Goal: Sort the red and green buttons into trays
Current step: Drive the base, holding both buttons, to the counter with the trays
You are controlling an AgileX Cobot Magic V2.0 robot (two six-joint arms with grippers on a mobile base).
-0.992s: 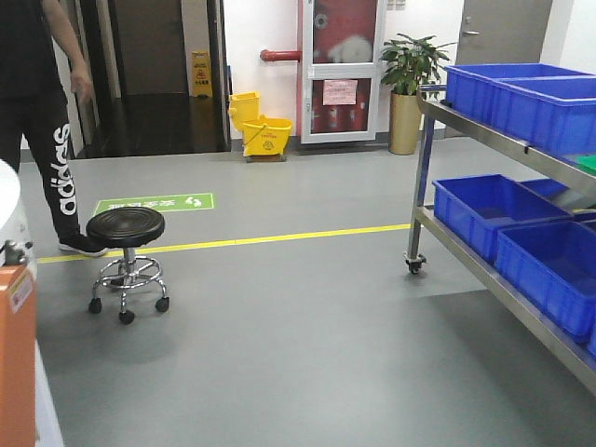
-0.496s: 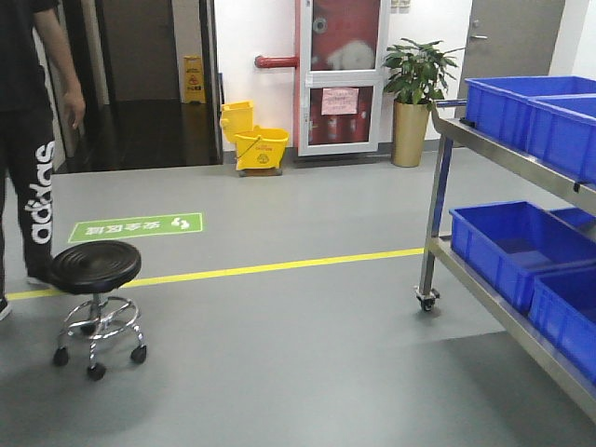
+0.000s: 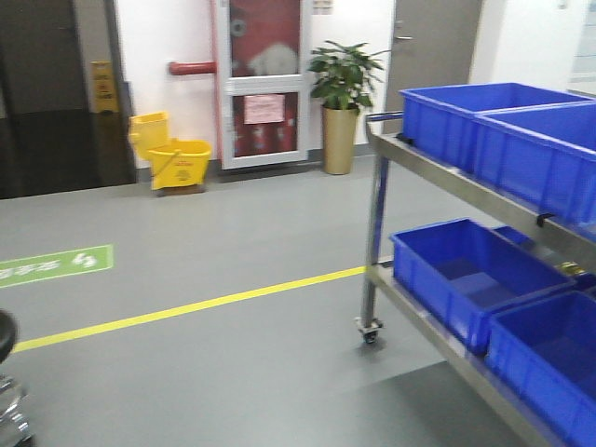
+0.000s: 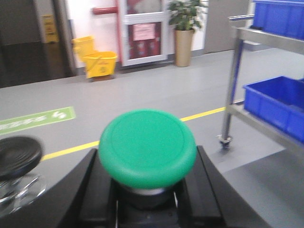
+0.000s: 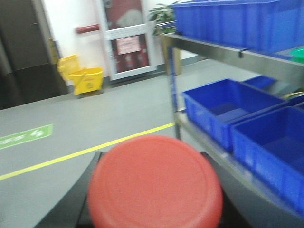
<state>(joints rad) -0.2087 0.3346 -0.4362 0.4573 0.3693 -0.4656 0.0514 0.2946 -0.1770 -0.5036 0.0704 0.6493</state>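
Note:
In the left wrist view my left gripper (image 4: 148, 159) is shut on the dark base of the green button (image 4: 147, 145). Its round green cap faces the camera between the black fingers (image 4: 92, 190). In the right wrist view my right gripper (image 5: 153, 164) is shut on the red button (image 5: 155, 185), whose red cap hides its base and most of the jaws. A sliver of green (image 5: 298, 53) shows on the cart's top shelf at the right edge; I cannot tell if it is the green tray. The red tray is out of view. Neither gripper shows in the front view.
A steel wheeled cart (image 3: 374, 233) with deep blue crates (image 3: 470, 270) on two shelves stands at the right. A black stool (image 4: 16, 152) is at the lower left. A yellow mop bucket (image 3: 172, 158), a potted plant (image 3: 342, 93) and a yellow floor line (image 3: 186, 307) lie ahead.
The front view has swung to the right. The person has left the view, the stool has slid to the left edge, and the cart now sits nearer the middle and larger.

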